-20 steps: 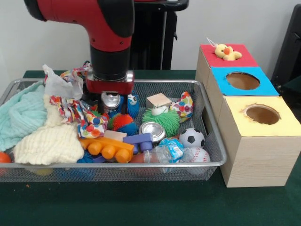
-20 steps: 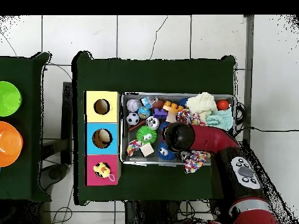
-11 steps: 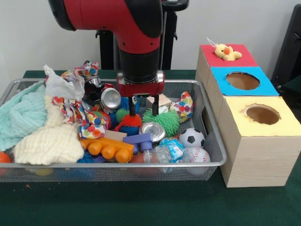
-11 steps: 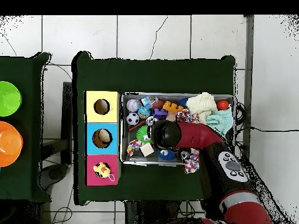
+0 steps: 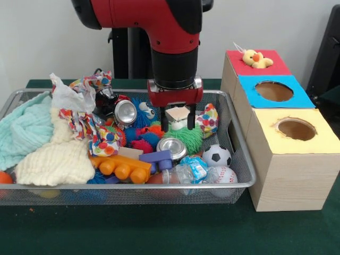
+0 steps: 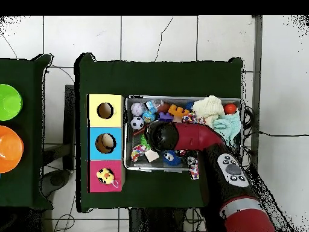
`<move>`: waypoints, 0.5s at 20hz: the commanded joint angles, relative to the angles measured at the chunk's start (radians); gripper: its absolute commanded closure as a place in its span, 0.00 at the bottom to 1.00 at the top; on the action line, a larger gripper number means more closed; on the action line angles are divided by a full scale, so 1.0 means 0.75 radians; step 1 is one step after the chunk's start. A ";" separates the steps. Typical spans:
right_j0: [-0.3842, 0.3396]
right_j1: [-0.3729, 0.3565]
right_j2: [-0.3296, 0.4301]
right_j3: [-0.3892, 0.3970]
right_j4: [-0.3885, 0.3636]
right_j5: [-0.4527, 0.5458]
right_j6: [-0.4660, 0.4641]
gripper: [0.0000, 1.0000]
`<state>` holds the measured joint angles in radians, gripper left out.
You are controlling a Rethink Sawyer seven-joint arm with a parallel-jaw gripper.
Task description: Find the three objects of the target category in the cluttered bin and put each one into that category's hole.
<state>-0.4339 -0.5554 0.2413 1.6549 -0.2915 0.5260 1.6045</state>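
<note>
My gripper [image 5: 178, 125] hangs open inside the wire bin [image 5: 240, 159], its fingertips [image 5: 164, 126] just above the green spiky toy [image 5: 184, 138]. A wooden cube [image 5: 179, 113] shows between the fingers in the front view. In the overhead view this cube [image 6: 151, 156] lies clear of the arm's head [image 6: 162, 136], which hides the gripper. Nothing is held. Right of the bin stand three boxes: a red one [image 5: 265, 68] with a yellow duck plush [image 5: 255, 58] on top, a blue one [image 5: 273, 91] with a hole, and a yellow one [image 5: 296, 129] with a hole.
The bin also holds two cans [image 5: 126, 111] [image 5: 171, 147], a blue fuzzy toy [image 5: 142, 112], a soccer ball [image 5: 217, 155], a baseball [image 5: 224, 174], orange and purple blocks [image 5: 125, 167], patterned fabric [image 5: 85, 125] and pale cloths [image 5: 50, 159] at the left.
My gripper has travelled right in the front view, from over the can and blue fuzzy toy to over the green spiky toy by the wooden cube. The blue toy is now uncovered.
</note>
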 commanded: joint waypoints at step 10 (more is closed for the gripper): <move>0.020 -0.052 0.127 0.043 -0.014 -0.238 0.110 0.00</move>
<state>-0.4256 -0.6130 0.2691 1.6549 -0.2917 0.3935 1.6045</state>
